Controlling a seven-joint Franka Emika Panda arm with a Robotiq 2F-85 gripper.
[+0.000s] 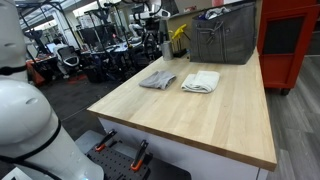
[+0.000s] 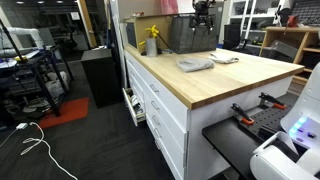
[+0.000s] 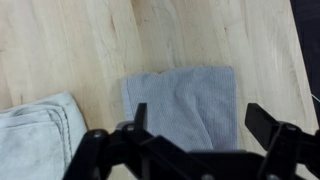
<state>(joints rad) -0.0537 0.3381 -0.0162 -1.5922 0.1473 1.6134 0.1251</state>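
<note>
A grey cloth (image 3: 185, 100) lies flat on the wooden tabletop (image 3: 80, 50), directly below my gripper (image 3: 200, 115). The gripper is open and empty, its two black fingers standing either side of the cloth and well above it. A folded cream towel (image 3: 40, 135) lies beside the grey cloth. Both exterior views show the grey cloth (image 1: 157, 80) (image 2: 195, 65) and the cream towel (image 1: 201, 82) (image 2: 225, 59) side by side in the middle of the table. The gripper shows small and dark high above them in an exterior view (image 2: 203, 12).
A grey mesh bin (image 1: 222, 40) (image 2: 190, 35) stands at the table's far end, with a yellow object (image 1: 178, 38) (image 2: 152, 42) beside it. A red tool cabinet (image 1: 290, 40) stands past the table. Orange-handled clamps (image 1: 120, 150) lie on a black stand near the robot base.
</note>
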